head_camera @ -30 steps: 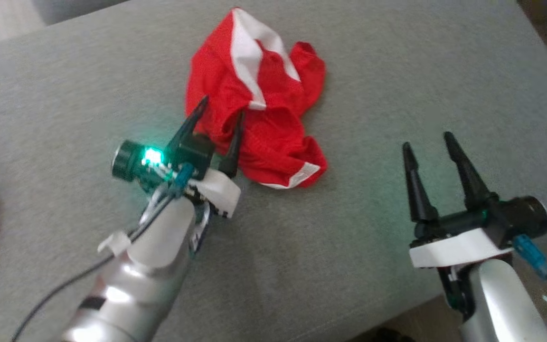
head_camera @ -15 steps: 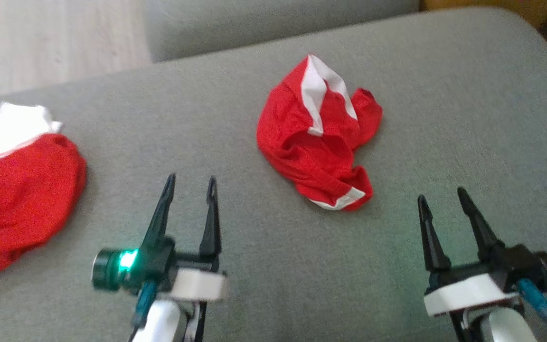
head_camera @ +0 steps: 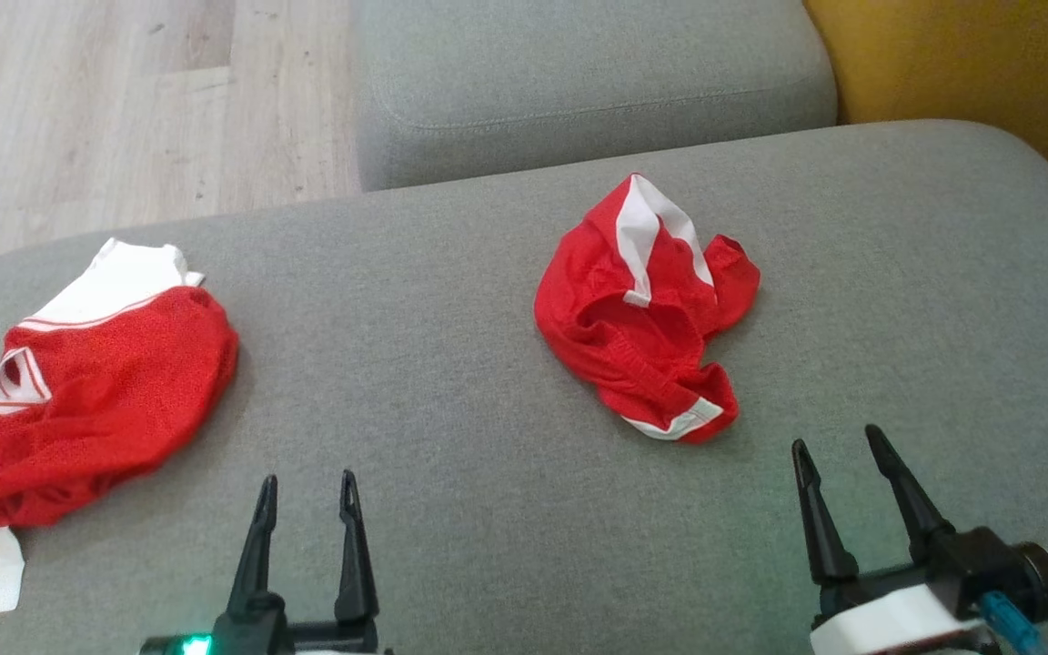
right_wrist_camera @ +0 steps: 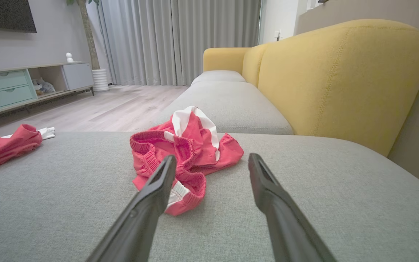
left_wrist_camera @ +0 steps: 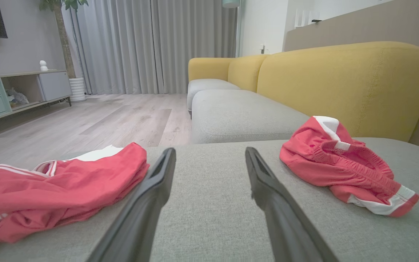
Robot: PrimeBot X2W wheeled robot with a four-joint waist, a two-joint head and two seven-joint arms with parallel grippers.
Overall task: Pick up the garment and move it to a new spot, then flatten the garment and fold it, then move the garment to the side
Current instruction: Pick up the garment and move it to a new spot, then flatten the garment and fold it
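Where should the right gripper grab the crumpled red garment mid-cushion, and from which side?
Probably the bunched elastic band of the crumpled garment: it stands up as a ridge off the cushion. Bring the open right gripper down from above, straddling the ridge; the white-hemmed corner nearest it lies flat.

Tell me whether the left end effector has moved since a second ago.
Yes. The left end effector has drawn back, leftward, off the edge of the crumpled red garment; bare grey cushion now separates them.
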